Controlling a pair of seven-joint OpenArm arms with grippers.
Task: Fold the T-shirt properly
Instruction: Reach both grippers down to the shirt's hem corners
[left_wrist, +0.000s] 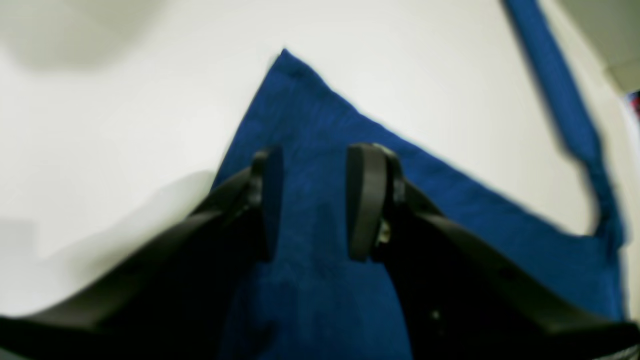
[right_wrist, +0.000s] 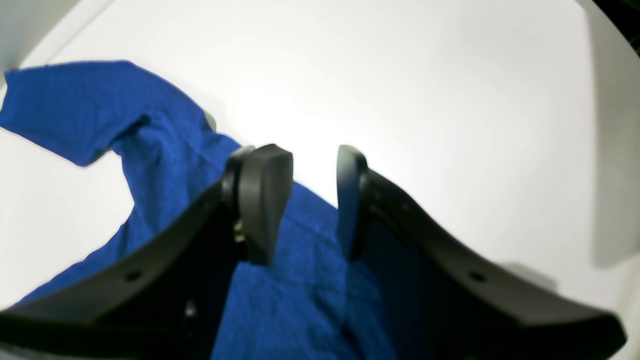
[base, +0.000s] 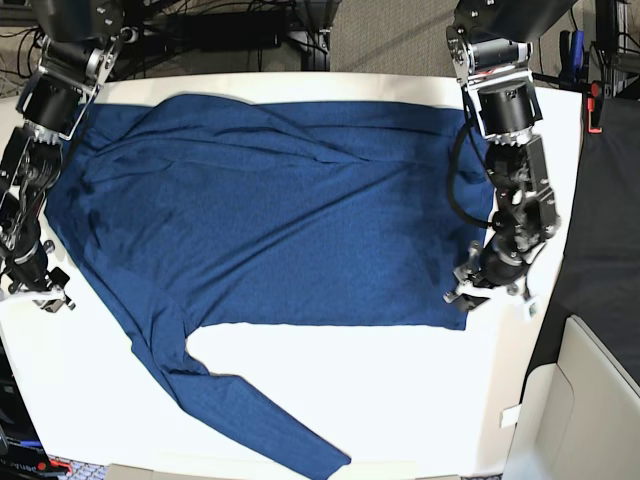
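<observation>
The dark blue long-sleeved T-shirt (base: 280, 210) lies spread flat on the white table (base: 400, 400), with one sleeve (base: 240, 400) trailing toward the front edge. My left gripper (base: 468, 297) is at the shirt's front right hem corner. In the left wrist view the left gripper (left_wrist: 315, 200) is open, its fingers straddling the cloth (left_wrist: 320, 125) just behind the corner. My right gripper (base: 50, 295) is at the shirt's left edge. In the right wrist view the right gripper (right_wrist: 312, 200) is open over the cloth edge (right_wrist: 165, 150).
A white box (base: 590, 400) stands off the table's front right corner, beside a black surface (base: 600, 230). A small red object (base: 598, 105) sits at the right edge. Cables and stands lie behind the table. A narrow strip of the shirt (left_wrist: 555, 75) runs across bare table.
</observation>
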